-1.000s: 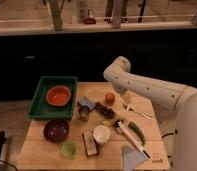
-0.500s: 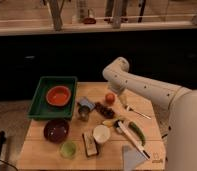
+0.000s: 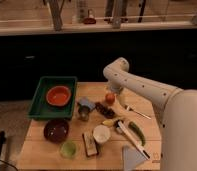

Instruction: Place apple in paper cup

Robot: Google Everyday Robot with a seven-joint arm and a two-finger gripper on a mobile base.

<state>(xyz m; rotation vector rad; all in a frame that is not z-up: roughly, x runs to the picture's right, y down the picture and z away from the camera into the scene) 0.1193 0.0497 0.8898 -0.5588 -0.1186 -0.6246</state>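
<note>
At apple (image 3: 110,98), claw (image 3: 114,91) lowered, grip unclear; paper cup (image 3: 101,133) apart, unchanged.

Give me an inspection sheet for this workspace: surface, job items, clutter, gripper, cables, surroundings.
Surface: wooden table, crowded.
Job's things: apple on the table toward the back; paper cup upright, nearer the front, apart from it.
Clutter: green tray holding orange bowl; dark bowl; green cup; metal cup; green vegetable.
Gripper: gripper right above the apple; contact unclear.
Cables: black cable at the bottom left.
Surroundings: dark cabinet front behind the table.
</note>
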